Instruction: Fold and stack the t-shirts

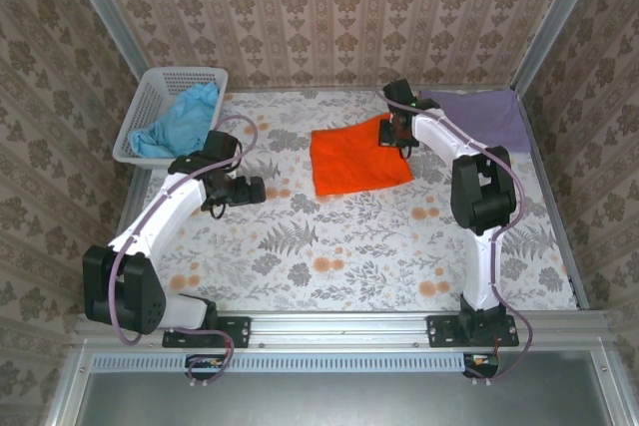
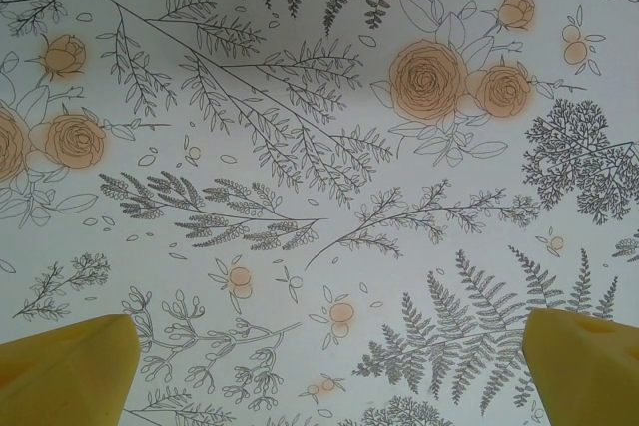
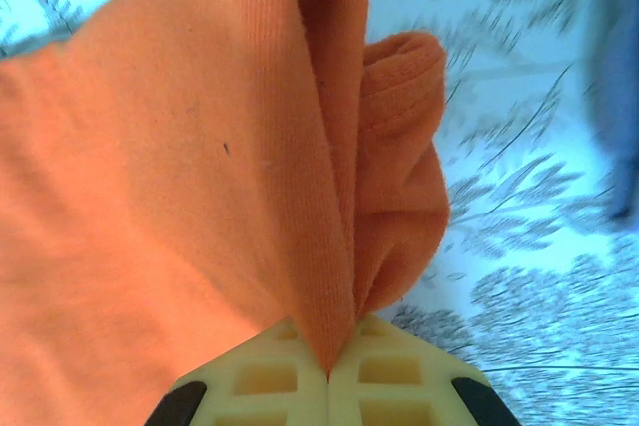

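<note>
The orange t-shirt point(image 1: 354, 157) lies folded in the middle of the table. My right gripper point(image 1: 396, 129) is at its far right corner, shut on a fold of the orange cloth point(image 3: 300, 197), which hangs bunched between the jaws. A lavender t-shirt point(image 1: 479, 112) lies flat at the back right; its blurred edge point(image 3: 617, 87) shows in the right wrist view. The light blue t-shirt point(image 1: 180, 125) lies crumpled in the white basket point(image 1: 150, 97). My left gripper point(image 1: 250, 190) hovers open over bare tablecloth left of the orange shirt, its yellow fingertips point(image 2: 70, 371) wide apart.
The floral tablecloth point(image 1: 329, 256) covers the table, with walls close on three sides. The basket stands at the back left corner. The arm bases sit on the rail point(image 1: 339, 326) at the near edge.
</note>
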Tool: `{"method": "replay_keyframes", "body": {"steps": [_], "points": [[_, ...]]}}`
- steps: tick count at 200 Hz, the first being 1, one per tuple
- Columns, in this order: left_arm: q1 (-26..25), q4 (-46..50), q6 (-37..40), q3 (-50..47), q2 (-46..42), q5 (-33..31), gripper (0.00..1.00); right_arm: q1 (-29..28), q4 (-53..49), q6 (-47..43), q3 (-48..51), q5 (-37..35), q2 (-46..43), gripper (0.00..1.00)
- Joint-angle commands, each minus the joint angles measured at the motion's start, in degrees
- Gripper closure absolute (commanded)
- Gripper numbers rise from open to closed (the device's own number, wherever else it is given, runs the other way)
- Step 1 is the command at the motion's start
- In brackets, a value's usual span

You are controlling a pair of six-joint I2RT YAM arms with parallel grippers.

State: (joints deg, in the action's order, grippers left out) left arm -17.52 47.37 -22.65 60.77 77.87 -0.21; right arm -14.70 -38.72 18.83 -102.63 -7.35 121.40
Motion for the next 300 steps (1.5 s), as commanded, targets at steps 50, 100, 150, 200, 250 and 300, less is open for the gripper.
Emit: {"method": "replay_keyframes", "body": {"steps": [50,100,150,200,250,300], "points": [[0.38,0.84,0.5,-0.48,-0.75,0.36,0.0,4.14,-8.38,-10.97,-12.51,-9.67,0.16,1.0],[0.3,0.96,0.61,-0.18,0.16,0.5,0.0,8.46,-9.53,-17.73,-16.42,-7.94,-2.59,1.0],[0.3,0.96,0.81,-0.17,0.73,0.21,0.0,11.86,-13.22,-20.87,-23.81,-5.77,-2.57,1.0],[0.29,1.05,1.05,0.01,1.28,-0.05,0.0,14.35,-20.02,-23.8,-33.04,-3.37,0.4,1.0],[0.31,1.07,1.19,0.53,2.36,0.03,0.0,16.83,-21.75,-24.37,-37.06,-1.4,1.61,1.0],[0.31,1.58,1.36,0.72,3.43,-0.06,0.0,20.92,-21.68,-24.07,-38.7,0.6,4.38,1.0]]}}
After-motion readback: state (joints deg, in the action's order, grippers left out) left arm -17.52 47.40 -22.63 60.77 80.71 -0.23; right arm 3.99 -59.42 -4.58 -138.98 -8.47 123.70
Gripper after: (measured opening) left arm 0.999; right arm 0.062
